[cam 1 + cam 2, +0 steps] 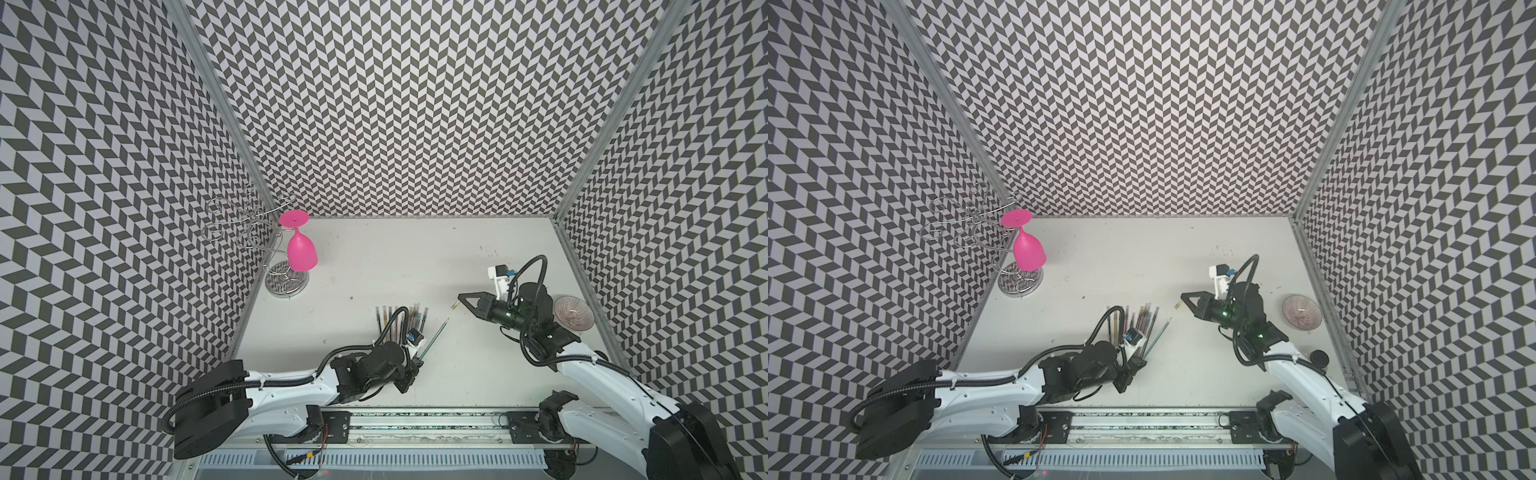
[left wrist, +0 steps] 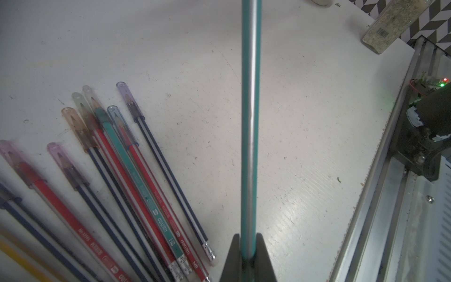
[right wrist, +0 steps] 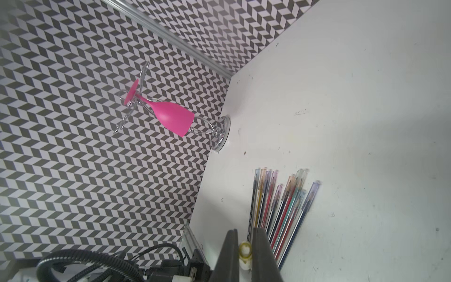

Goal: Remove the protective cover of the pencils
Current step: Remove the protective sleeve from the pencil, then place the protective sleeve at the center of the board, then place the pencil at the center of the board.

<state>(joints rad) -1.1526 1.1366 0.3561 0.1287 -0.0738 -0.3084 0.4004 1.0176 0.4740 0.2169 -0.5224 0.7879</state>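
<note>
Far to the left, one wire rack [image 1: 277,286] stands in the table's [image 1: 415,249] far-left corner, with one pink glass [image 1: 302,251] hanging upside down from it. Right of it, toward the near edge, about ten pencils [image 3: 285,207] lie fanned on the white surface, touching and overlapping. Each wears a translucent cap [image 2: 73,122] over its point, and the exact count blurs where they cross.

Just right of that fan, the left gripper [image 2: 248,236] pinches one teal pencil [image 2: 251,122] by its near end, fingers pressed flat against the shaft. The pencil is held off the table, aimed far and right, and its tip looks bare in both top views.

Further right, only a little apart from that tip, the right gripper [image 3: 244,230] nips one small yellowish cap [image 3: 245,251] between fingers almost closed. At the far right sits one glass bowl [image 1: 563,322], holding a pale scrap too small to name.

The pencils are probably light, stiff and slick with lacquer, apt to roll, and brittle at the lead. They are best held on the shaft, away from the point. The caps look like thin push-fit plastic, so each should be taken by its sides and pulled straight along the pencil.
</note>
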